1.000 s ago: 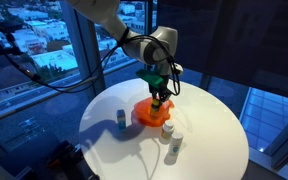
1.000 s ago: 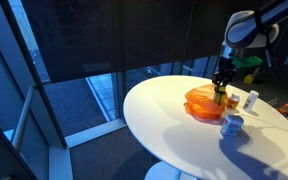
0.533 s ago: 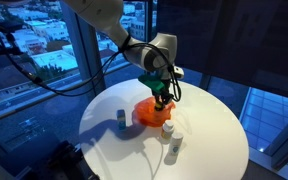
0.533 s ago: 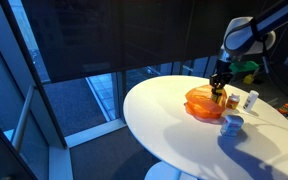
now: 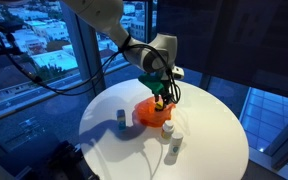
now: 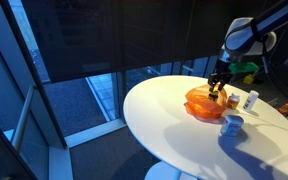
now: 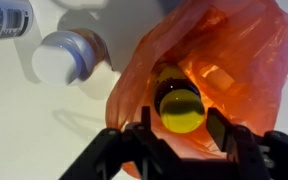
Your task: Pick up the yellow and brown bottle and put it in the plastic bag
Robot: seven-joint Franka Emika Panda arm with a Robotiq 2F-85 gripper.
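In the wrist view, the yellow and brown bottle (image 7: 180, 107) stands upright inside the orange plastic bag (image 7: 239, 60), its yellow cap facing the camera. My gripper (image 7: 180, 132) is open just above it. The two black fingers (image 7: 139, 128) stand apart on either side of the cap and do not touch it. In both exterior views the gripper (image 5: 161, 96) (image 6: 217, 91) hangs right over the bag (image 5: 147, 113) (image 6: 200, 102) on the round white table (image 5: 204, 120).
Two white bottles (image 5: 168, 129) (image 5: 173, 146) stand in front of the bag, and a small bluish bottle (image 5: 121, 120) stands to its side. In the wrist view a white-capped bottle (image 7: 64, 55) lies close to the bag's edge. Glass windows surround the table.
My gripper has moved down a little toward the bag. The bottle stays down inside the bag, free of the fingers.
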